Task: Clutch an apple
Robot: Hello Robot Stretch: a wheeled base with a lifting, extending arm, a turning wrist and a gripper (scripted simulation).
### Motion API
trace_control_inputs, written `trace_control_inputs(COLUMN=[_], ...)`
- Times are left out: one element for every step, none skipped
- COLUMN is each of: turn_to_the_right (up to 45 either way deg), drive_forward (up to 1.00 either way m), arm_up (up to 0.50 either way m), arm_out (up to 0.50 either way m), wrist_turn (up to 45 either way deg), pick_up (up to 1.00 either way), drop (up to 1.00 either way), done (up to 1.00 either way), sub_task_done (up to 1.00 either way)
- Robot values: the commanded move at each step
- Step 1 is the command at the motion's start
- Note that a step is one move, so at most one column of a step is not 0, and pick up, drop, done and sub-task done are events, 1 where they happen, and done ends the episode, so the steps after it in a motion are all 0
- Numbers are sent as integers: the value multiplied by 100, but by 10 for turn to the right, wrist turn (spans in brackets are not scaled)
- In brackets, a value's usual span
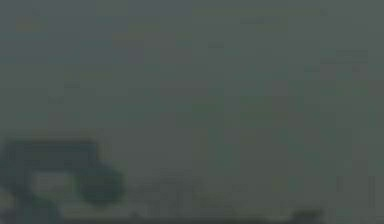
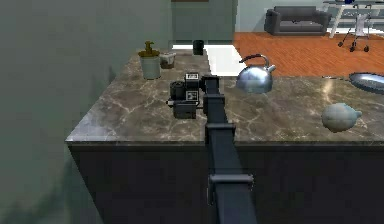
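The dark arm (image 2: 222, 140) rises from the bottom edge of the arm side view and reaches out over a marbled tabletop (image 2: 120, 115). Its pincer (image 2: 178, 100) is a dark block left of the two white marked squares, above the tabletop's middle. Whether its fingers are apart or together cannot be told, nor whether it holds anything, since its far end is hard to make out against the stone. No shape near it has a form or colour that can be read as the apple, so where the apple lies relative to the pincer cannot be told. A shiny kettle (image 2: 255, 77) stands just right of the arm, a pale bottle with a dark top (image 2: 150, 63) farther out to the left, and a small dark cup (image 2: 198, 46) beyond it. A pale rounded vessel (image 2: 340, 116) sits near the tabletop's right side.
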Motion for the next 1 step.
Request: trace_control_inputs(turn_to_the_right=[0], drive_forward=[0], arm_up=[0], arm_out=[0], wrist_turn=[0], pick_up=[100], drop=[0], done=[0], sub_task_done=[0])
